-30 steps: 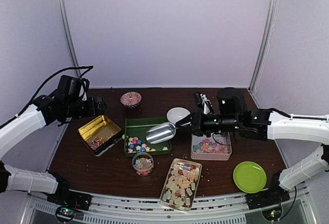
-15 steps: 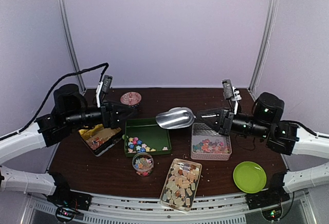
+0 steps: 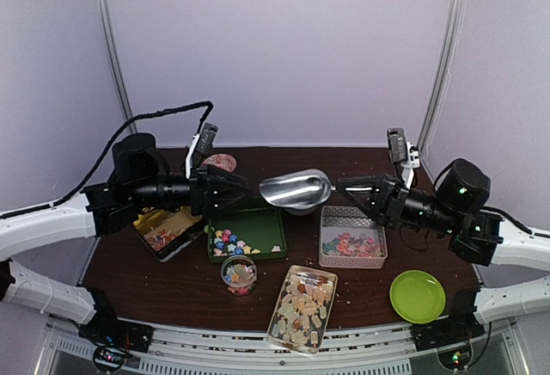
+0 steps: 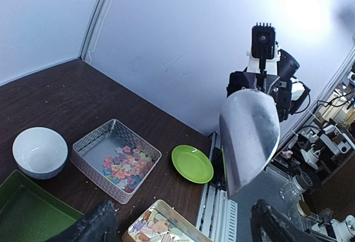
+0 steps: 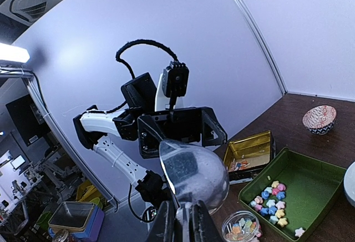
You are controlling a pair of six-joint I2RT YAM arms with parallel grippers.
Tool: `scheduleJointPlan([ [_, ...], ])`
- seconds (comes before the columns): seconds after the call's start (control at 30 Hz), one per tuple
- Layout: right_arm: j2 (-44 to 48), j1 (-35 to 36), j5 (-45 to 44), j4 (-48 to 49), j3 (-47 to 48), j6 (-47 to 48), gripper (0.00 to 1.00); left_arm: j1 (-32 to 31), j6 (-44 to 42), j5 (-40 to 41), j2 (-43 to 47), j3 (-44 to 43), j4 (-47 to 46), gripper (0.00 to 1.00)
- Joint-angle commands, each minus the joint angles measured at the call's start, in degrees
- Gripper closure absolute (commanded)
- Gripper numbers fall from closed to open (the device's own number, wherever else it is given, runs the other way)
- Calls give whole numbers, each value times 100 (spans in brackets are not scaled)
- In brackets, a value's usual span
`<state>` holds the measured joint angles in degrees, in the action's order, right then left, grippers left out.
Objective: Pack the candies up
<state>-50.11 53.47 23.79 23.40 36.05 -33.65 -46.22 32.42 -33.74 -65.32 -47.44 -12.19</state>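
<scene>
Now that both arms have swung up off the tabletop, the packing looks paused mid-transfer. Left claw [image 3: 235,193] has come in from the left edge to about mid-table. It is raised, its fingers [image 4: 99,224] spread wide w/ nothing between them.

Below it, near the left edge, sits a gold rectangular tin [image 3: 172,227] holding a few bits. Next over, a dark green rectangular tray [image 3: 259,218] keeps a cluster of pastel star candies [image 3: 229,242] in its near-left part, so that lot isn't packed yet. By the near edge stand a small clear jar [image 3: 239,274], part-filled w/ coloured stars, and a clear oblong tray [image 3: 329,277] of beige-amber chunks [image 3: 301,304].

Mid-table, a shiny metal scoop [image 3: 295,189] was dipped toward the green tray a sec ago. It now hangs high and roughly level, mouth toward the left arm. It carries no candies (the top view shows its inside, with nothing in it). Right claw [image 3: 347,187] is clamped on the scoop handle.

Under that arm, right of centre, a pale mesh basket [image 3: 354,213] holds more stars. A lime-green round plate [image 3: 418,296] sits toward the near-right corner.

My read: the lift means a scooping pass just ended, and a hand-off is probably next.
</scene>
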Motion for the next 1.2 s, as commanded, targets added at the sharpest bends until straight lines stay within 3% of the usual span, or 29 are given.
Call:
scheduleJointPlan([
  [0.0,-96,50,167,467,79,-137,100,-120,-22,-221,-138,-336,-447,15],
  [0.2,-315,68,100,492,161,-269,100,-361,-112,-218,-308,-521,-484,22],
  [0.4,-420,83,82,655,163,-426,100,-419,-251,-189,-446,-672,-233,47],
  [0.77,-451,84,99,777,163,-630,100,-423,-658,263,-194,-548,234,45],
  [1.07,-552,93,117,853,179,-709,100,-423,-856,423,-61,-559,347,65],
  [1.17,-562,104,117,852,188,-722,100,-423,-903,419,-93,-596,423,66],
])
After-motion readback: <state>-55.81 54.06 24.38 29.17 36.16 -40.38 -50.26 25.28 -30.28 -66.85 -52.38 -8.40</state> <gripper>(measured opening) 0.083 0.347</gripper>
